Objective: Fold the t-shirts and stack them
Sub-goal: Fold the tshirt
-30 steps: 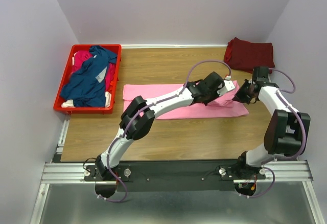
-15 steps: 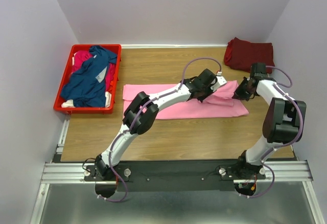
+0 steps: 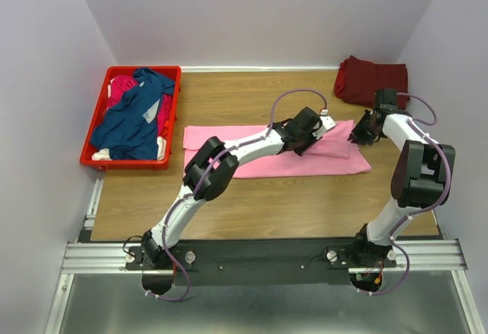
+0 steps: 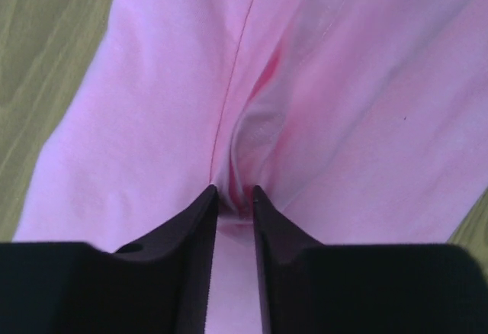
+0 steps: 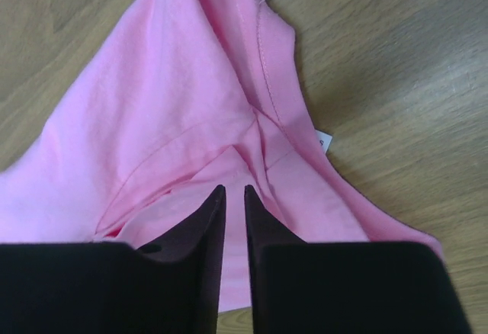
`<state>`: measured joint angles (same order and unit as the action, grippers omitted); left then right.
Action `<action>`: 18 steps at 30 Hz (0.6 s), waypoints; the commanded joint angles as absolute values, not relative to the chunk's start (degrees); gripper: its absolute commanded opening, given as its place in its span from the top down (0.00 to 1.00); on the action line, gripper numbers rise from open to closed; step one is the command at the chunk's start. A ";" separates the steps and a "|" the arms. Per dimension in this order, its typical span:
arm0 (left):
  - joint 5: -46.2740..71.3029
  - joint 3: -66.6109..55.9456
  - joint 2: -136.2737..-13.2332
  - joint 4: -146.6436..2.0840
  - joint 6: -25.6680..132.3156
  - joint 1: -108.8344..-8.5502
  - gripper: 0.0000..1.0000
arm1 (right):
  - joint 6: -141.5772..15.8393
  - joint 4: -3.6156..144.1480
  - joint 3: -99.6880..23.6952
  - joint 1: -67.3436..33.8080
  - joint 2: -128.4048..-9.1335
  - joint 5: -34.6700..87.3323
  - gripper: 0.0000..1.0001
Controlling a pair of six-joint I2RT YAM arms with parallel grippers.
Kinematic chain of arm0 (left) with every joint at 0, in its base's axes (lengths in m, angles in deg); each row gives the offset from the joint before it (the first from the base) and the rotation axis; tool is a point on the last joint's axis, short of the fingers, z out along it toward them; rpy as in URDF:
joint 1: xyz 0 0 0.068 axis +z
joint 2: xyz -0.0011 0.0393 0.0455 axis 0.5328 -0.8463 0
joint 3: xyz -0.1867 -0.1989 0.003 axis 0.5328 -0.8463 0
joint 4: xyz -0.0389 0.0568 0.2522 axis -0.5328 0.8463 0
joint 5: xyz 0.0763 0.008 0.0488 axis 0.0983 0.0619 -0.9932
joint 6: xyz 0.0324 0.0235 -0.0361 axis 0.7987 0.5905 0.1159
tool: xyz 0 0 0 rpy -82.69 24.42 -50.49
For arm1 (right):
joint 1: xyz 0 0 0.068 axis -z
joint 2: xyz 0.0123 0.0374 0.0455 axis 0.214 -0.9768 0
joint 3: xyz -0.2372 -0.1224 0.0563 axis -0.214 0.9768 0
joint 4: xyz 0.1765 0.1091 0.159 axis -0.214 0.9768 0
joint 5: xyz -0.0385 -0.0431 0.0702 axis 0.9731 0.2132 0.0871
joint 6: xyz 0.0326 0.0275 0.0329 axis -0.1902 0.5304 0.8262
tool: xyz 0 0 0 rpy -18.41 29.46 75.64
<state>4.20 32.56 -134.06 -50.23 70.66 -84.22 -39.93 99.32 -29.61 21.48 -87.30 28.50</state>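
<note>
The pink t-shirt (image 3: 210, 137) lies as a long strip running left to right across the table (image 3: 229, 105). The left gripper (image 4: 232, 195) and right gripper (image 5: 232, 192), fingers nearly closed, are both opening to let go of the cloth at its right end. The loose length stretches leftward.

Light pink shirt (image 3: 217, 140), maroon shirt (image 3: 371, 81), navy shirt (image 3: 130, 124), red crate (image 3: 158, 69)

**Soft, even light; left wrist view hazy**

The top view is bright and evenly lit, with only faint shadows on the table (image 3: 305, 204). The left wrist view shows the pink shirt (image 4: 343, 105) soft and washed out. The right wrist view keeps its stitching crisp, and the fingers (image 5: 191, 273) are featureless black.
</note>
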 commanded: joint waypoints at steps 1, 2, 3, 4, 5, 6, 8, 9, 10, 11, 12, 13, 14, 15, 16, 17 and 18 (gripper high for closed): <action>1.27 30.43 -130.40 -52.68 69.04 -84.31 0.60 | -40.77 99.73 -31.62 21.94 -88.76 30.28 0.73; 0.83 30.08 -129.70 -52.86 68.51 -84.22 0.54 | -40.94 99.73 -31.71 21.94 -88.59 30.02 0.72; 0.04 29.47 -129.08 -53.12 67.46 -84.05 0.49 | -40.94 99.73 -31.79 21.94 -87.80 29.93 0.70; -0.31 29.29 -128.64 -53.21 66.76 -83.87 0.48 | -40.86 99.82 -31.80 22.03 -87.27 30.10 0.69; -1.10 28.94 -127.33 -53.04 66.05 -83.79 0.47 | -40.86 99.82 -31.80 22.03 -86.49 30.02 0.69; -1.89 28.76 -126.62 -53.04 65.52 -83.61 0.46 | -40.94 99.82 -31.62 22.03 -84.82 29.84 0.69; -3.47 28.23 -124.86 -52.95 62.98 -83.17 0.46 | -40.94 99.64 -31.18 21.94 -82.88 27.31 0.69; -4.35 27.27 -122.85 -53.04 62.45 -83.00 0.45 | -41.03 99.64 -30.75 22.03 -82.18 25.90 0.69; -4.71 26.65 -121.79 -53.21 61.92 -82.82 0.40 | -41.03 99.55 -30.13 21.94 -80.78 24.32 0.69; -4.89 25.95 -120.73 -53.56 60.87 -82.47 0.39 | -40.86 99.29 -28.39 21.94 -80.07 21.69 0.69; -4.71 24.21 -118.64 -54.00 60.34 -82.21 0.39 | -40.33 98.94 -27.15 22.03 -79.02 20.80 0.69; -4.36 23.23 -117.75 -54.00 59.55 -81.94 0.39 | -39.98 98.07 -25.92 22.03 -78.05 20.18 0.69; -2.71 20.78 -115.91 -54.53 57.72 -80.81 0.39 | -39.72 97.36 -22.95 21.94 -75.78 19.39 0.68; -1.65 19.19 -114.93 -54.88 56.74 -80.10 0.39 | -39.10 96.66 -21.61 21.94 -74.80 19.03 0.67; -0.77 17.52 -114.05 -55.41 55.77 -79.31 0.39 | -38.66 94.65 -20.03 22.03 -73.05 18.60 0.67; 0.90 15.85 -112.74 -56.54 54.81 -78.00 0.39 | -38.22 93.59 -17.76 22.11 -72.51 17.46 0.66; 1.44 13.05 -112.38 -56.73 54.71 -77.37 0.39 | -37.35 91.31 -16.60 22.11 -72.07 16.40 0.66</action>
